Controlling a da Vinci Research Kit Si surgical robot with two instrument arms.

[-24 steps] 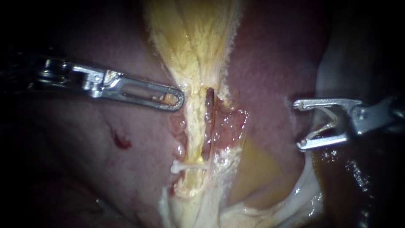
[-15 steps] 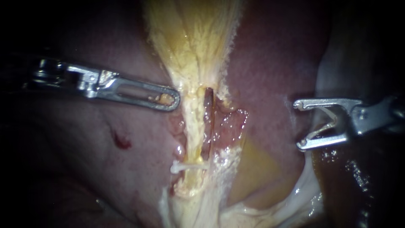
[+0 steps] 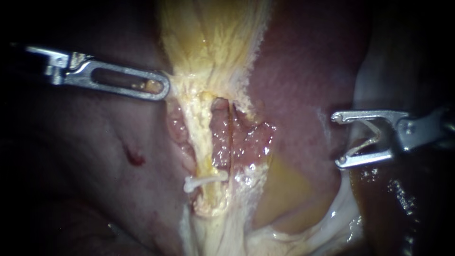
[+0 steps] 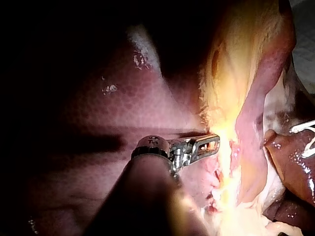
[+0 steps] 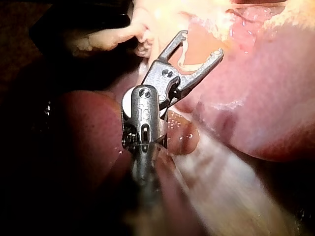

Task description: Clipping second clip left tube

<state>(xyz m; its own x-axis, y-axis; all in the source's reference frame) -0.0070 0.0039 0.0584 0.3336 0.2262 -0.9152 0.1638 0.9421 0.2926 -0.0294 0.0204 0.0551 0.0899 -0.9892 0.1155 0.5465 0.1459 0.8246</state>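
Coming in from the left, my left instrument (image 3: 163, 89) has its tool closed. The two jaws lie together on the left edge of the yellow tissue (image 3: 213, 42), which is stretched in a tight fold toward the tip. A small yellow crumb sits in the slot of the jaw. To the right of this tool and nearer, the left tube (image 3: 203, 142) runs as a pale yellow strand from far to near, with wet pink tissue on both sides of it. A white clip (image 3: 204, 181) lies across the near end of this tube, and its rounded end sticks out to the left. My right instrument (image 3: 336, 140) hangs well apart from the tube, far to the right, over the edge of the liver (image 3: 303, 85). Its tool stands wide like a fork, and an open clip (image 3: 372, 137) sits inside it, with its two legs touching the two jaws. In the right wrist view this clip shows as a pale V between the jaws, with pink tissue ahead of them. In the left wrist view the tip of the left tool touches the bright yellow tissue.
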